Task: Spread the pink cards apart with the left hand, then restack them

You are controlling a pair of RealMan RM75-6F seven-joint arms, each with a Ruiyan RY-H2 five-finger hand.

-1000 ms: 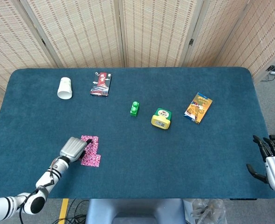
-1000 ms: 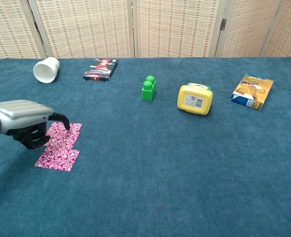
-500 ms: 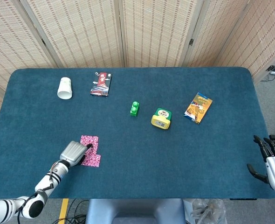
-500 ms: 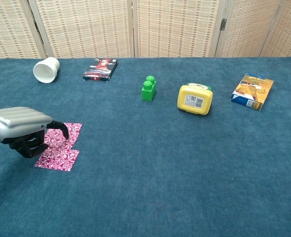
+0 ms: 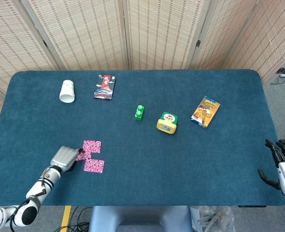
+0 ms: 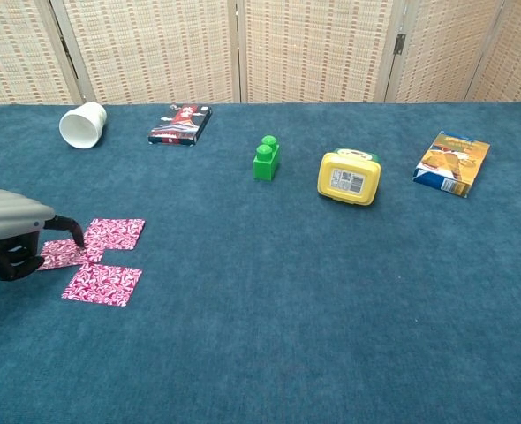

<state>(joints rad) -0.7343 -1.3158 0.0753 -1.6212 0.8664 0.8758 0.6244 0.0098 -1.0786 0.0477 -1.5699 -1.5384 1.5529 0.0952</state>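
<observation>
Head view, lower left: the left robot hand [image 5: 64,157] presses fingertips on pink patterned cards [image 5: 90,155] fanned across the blue felt tabletop [image 5: 181,159]. Chest view: a card under the fingertip [image 6: 77,234] could slide off-edge during restacking.

Left robot hand [image 5: 65,157] low, fingers curled; right [image 5: 283,164] splayed.

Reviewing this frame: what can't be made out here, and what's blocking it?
- Third pink card: partly under the left hand in both views, so its outline is unclear.
- Right hand: head view only, cut off by the frame edge.
- Print on the snack packet: too small.
</observation>
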